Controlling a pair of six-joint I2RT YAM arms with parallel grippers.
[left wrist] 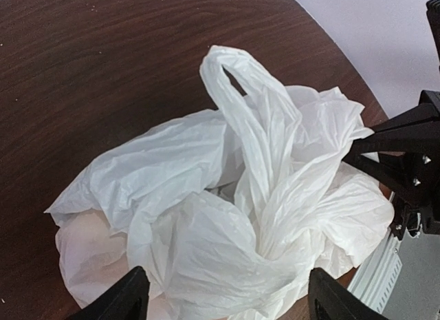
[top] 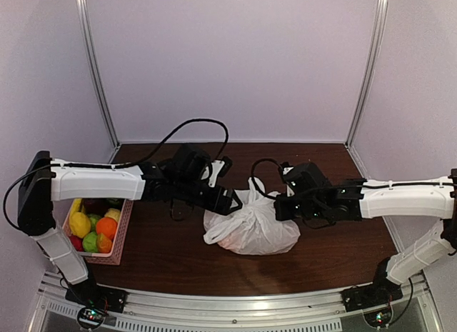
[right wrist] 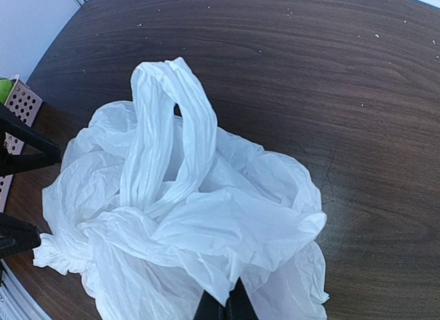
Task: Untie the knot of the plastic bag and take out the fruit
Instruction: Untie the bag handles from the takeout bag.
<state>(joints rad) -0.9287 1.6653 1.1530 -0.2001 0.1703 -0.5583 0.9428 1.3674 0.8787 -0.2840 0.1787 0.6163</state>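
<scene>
The white, crinkly plastic bag [top: 251, 228] lies on the brown table between my two grippers. One handle loop [left wrist: 237, 86] stands up from it. The loop's strands run down into a twisted bunch, the knot [left wrist: 271, 241], also seen from the right wrist as the knot [right wrist: 148, 204]. My left gripper [left wrist: 230, 303] is open, its black fingertips [left wrist: 127, 299] wide apart on either side of the bag's near folds. My right gripper [right wrist: 225, 307] is shut at the bag's right edge, with a fold of plastic pinched at its tips. Any fruit inside the bag is hidden.
A pink perforated basket [top: 123, 232] stands at the left under the left arm, holding yellow, orange, green and red fruit [top: 96, 228]. White walls enclose the table on three sides. The right arm's black fingers [left wrist: 395, 151] reach into the left wrist view.
</scene>
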